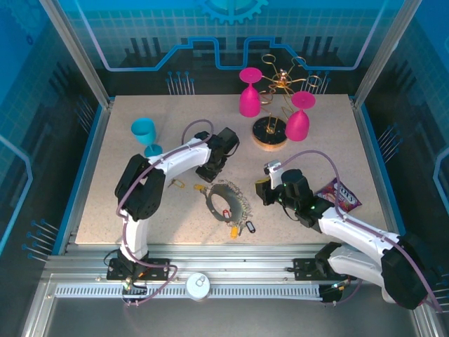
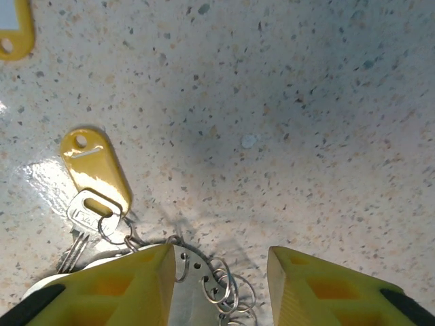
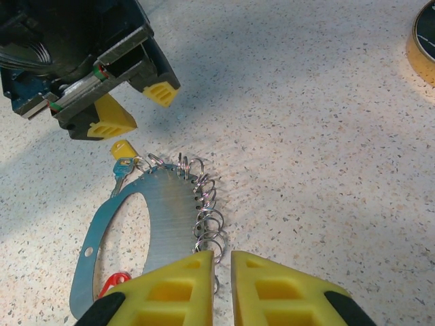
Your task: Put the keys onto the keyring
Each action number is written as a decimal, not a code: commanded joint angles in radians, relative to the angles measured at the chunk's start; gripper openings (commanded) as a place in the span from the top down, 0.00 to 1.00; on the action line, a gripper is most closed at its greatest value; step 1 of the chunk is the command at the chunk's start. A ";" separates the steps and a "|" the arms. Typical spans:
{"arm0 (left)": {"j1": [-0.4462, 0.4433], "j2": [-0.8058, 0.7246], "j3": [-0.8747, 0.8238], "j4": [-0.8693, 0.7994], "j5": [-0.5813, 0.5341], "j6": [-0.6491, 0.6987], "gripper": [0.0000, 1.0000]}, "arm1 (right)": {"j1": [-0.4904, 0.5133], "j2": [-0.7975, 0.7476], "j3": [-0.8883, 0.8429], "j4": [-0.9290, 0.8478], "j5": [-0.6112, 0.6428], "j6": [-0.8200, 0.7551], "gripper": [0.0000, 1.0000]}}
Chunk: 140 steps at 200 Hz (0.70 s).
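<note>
Bright, even light falls from above on the table [image 1: 323, 140]. In the left wrist view, glare shines at the near left and a soft shadow lies in the middle.

Bottom centre, my gripper [image 3: 223, 285]: yellow fingertips nearly together, a slim gap between them. Whether they pinch anything, I cannot tell. Just above them on the speckled table [image 3: 326, 170] lies the keyring [image 3: 166, 217], a flat grey metal loop with small split rings [image 3: 207, 204] along its right edge. A yellow-tagged key [image 3: 121, 155] hangs at its top and a red tag [image 3: 115, 278] sits at lower left. Upper left, the left gripper [image 3: 136, 107], fingers apart, is near the yellow tag. The rim of a wooden disc [image 3: 421, 54] is at upper right.
</note>
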 commanded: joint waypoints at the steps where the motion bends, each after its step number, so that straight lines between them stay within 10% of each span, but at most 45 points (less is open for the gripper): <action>1: 0.009 0.025 0.024 -0.066 0.050 0.024 0.57 | -0.011 -0.021 -0.020 0.017 -0.008 0.019 0.85; 140: 0.025 0.069 -0.001 -0.048 0.123 0.061 0.54 | -0.011 -0.048 -0.044 0.028 -0.010 0.030 0.85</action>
